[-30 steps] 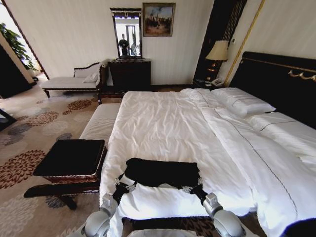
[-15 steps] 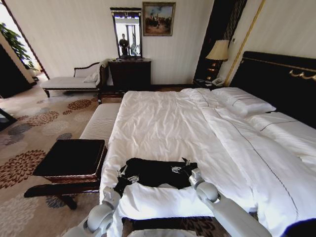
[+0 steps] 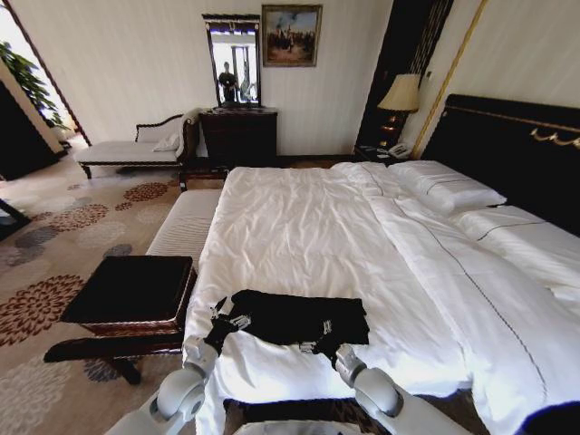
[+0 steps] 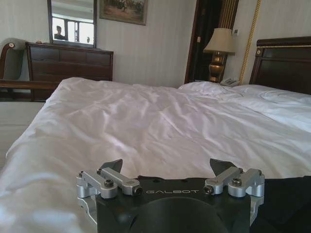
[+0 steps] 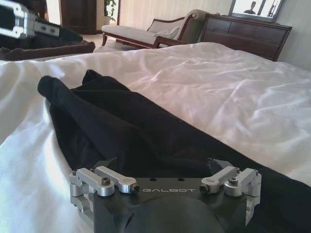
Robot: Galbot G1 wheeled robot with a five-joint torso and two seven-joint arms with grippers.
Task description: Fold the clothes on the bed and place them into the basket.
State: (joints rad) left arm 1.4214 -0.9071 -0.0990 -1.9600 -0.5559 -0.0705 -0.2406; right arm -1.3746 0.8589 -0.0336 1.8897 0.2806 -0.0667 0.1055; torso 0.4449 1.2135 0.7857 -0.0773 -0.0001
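The black T-shirt (image 3: 294,319) lies folded into a wide band on the white bed (image 3: 308,236), close to its near edge. Half a second ago the right claw (image 3: 314,341) sat at the shirt's right end. It has since moved toward the middle, and its arm now comes up from below the near hem. The right end of the shirt lies flat and bare again. In the right wrist view the right claw (image 5: 163,167) rests over dark cloth (image 5: 126,131) with its jaws spread wide and nothing between them.

The left claw (image 3: 223,319) has stayed at the shirt's left end. In the left wrist view (image 4: 165,167) its jaws stand wide apart and empty, with the shirt's edge (image 4: 286,204) beside them. The basket (image 3: 131,292) stands on the bench to the left of the bed, unmoved.
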